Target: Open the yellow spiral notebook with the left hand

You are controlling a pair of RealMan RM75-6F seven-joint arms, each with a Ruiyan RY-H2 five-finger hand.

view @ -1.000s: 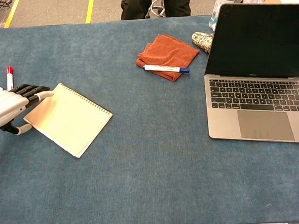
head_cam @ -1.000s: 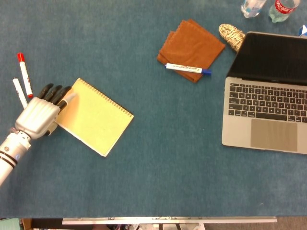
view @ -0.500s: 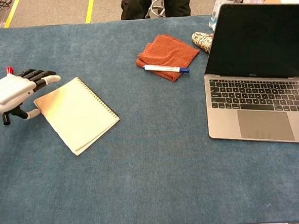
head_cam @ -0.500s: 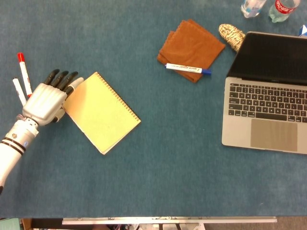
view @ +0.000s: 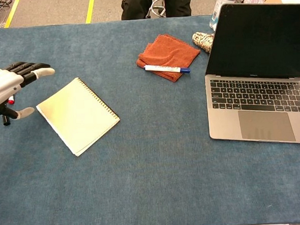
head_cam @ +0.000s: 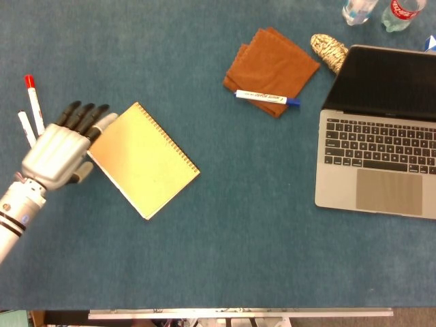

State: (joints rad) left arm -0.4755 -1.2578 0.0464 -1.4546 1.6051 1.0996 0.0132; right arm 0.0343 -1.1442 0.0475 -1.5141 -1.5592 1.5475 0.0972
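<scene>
The yellow spiral notebook (head_cam: 143, 159) (view: 77, 115) lies closed and flat on the blue table, turned at an angle, its wire spiral along the upper right edge. My left hand (head_cam: 61, 146) (view: 7, 86) hovers just left of the notebook's left corner, lifted off the table, fingers spread and holding nothing. Its fingertips (head_cam: 102, 122) sit beside the notebook's top-left edge; in the chest view a gap shows between hand and cover. My right hand is in neither view.
Two markers (head_cam: 32, 109) lie left of the left hand. A folded brown cloth (head_cam: 271, 69) with a blue-capped marker (head_cam: 267, 97) on it sits at the back centre. An open laptop (head_cam: 378, 129) fills the right side, bottles (head_cam: 381, 12) behind it.
The notebook was pushed right and turned clockwise between the first two moments. Since then the left hand has lifted and drawn back slightly left, off the notebook's corner.
</scene>
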